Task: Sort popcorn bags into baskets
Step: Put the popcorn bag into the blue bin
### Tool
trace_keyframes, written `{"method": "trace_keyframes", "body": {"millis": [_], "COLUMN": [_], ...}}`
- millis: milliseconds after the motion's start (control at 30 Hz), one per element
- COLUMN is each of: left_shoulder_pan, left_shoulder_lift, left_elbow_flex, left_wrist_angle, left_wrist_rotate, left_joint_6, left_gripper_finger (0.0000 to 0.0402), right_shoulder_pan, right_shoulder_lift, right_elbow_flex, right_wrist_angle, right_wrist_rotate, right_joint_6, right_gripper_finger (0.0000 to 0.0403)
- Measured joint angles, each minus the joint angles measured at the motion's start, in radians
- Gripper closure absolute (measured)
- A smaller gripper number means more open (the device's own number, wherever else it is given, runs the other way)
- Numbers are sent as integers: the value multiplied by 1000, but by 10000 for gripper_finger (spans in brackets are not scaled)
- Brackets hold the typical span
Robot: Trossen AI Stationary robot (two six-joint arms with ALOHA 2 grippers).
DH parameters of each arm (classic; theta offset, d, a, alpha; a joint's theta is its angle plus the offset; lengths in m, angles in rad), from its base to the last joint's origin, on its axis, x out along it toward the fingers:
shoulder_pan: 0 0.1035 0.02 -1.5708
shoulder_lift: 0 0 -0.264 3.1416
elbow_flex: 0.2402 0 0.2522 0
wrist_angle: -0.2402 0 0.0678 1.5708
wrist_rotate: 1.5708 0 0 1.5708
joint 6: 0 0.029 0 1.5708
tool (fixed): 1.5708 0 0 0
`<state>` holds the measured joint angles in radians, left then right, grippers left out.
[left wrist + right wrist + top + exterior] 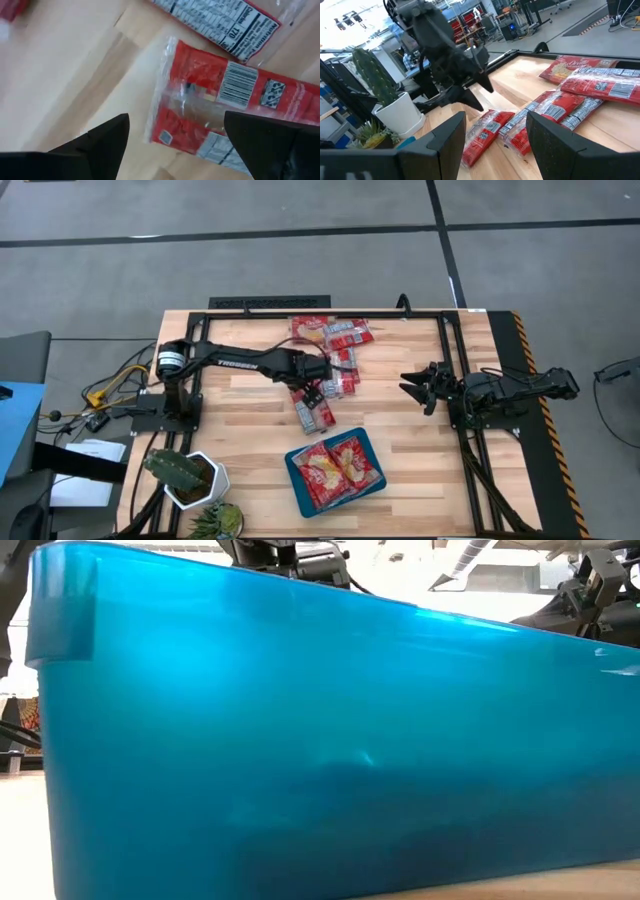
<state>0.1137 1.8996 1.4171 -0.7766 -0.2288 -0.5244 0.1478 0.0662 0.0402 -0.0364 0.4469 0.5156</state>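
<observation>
- The wooden table [400, 430] is seen from above, with both dark arms reaching inward over it.
- The teal-blue basket [297, 477] is placed near the table's front edge, between the two arm bases; its wall fills nearly the whole low view. Wider popcorn bags with yellow-orange pictures [338, 468] are laid inside it.
- A loose spread of red popcorn bags [335, 350] is scattered from the table's far edge towards the middle, its nearest packet close behind the basket.
- The left gripper [318, 385] is held over the near end of that spread, its fingers spread wide, with nothing held between them. In the left wrist view a narrow packet [235, 115] is seen lying flat on the wood just beyond the fingertips [107, 137].
- The right gripper [415, 387] is kept at the table's right side, away from the packets, with its fingers wide apart and empty.
- A white pot with a cactus [190, 477] is stood at the front left corner.
</observation>
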Motion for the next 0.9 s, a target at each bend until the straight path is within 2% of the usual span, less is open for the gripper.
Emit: {"method": "trace_keyframes", "body": {"millis": [100,300,600,733,900], "left_shoulder_pan": [27,58,49,49,48], "left_shoulder_lift": [0,0,-1,-6,-7], "left_elbow_flex": [-29,-103,-203,-242,-282], "left_wrist_angle": [64,129,233,197,208], "left_wrist_rotate": [60,98,117,131,126], "left_joint_6": [80,142,183,179,146], "left_gripper_finger": [88,87,94,140,252], "right_shoulder_pan": [0,0,0,0,0], "right_shoulder_lift": [0,0,0,0,0], "right_elbow_flex": [0,0,0,0,0], "right_wrist_angle": [0,0,2,3,3], "right_wrist_rotate": [0,0,29,51,51], "right_joint_6": [5,7,7,7,7], "right_gripper_finger": [168,168,168,168,168]}}
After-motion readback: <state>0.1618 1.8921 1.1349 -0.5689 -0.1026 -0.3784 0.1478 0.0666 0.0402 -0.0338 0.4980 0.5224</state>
